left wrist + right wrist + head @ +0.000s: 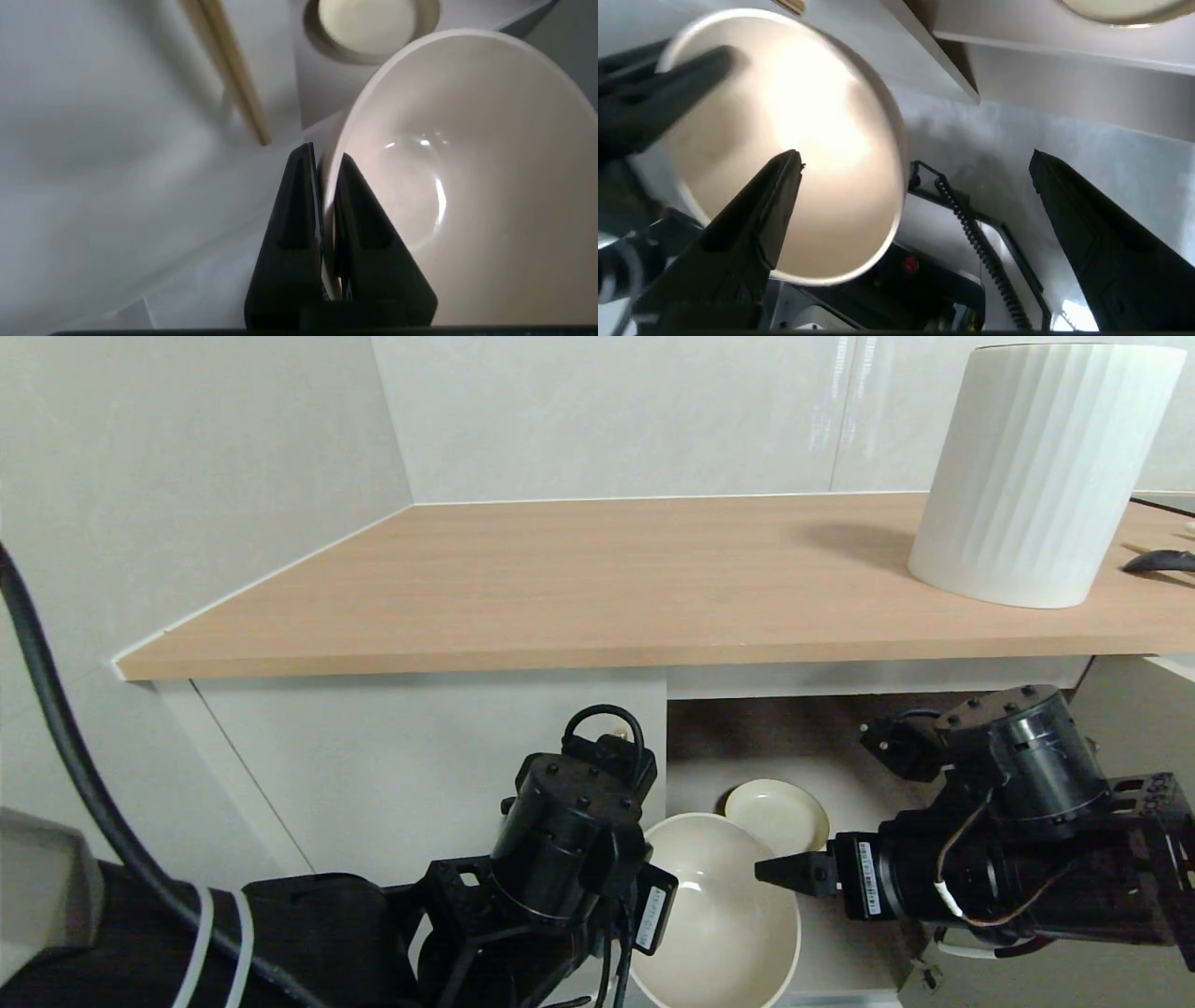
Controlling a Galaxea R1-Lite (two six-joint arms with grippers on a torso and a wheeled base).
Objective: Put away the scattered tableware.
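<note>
At the bottom centre of the head view, a bowl (pixel 719 915) is pinched by its rim in the left gripper (pixel 322 233), whose arm is held low. To its right, the right gripper (pixel 915 163) is tilted downward, its jaws spread wide, pointing at the bowl. Just above the bowl, a small plate (pixel 780 812) is seen.

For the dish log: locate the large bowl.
Head view, bottom centre: the large bowl is before the open cabinet, in front of the small dish, its rim in the jaws of the left gripper.
</note>
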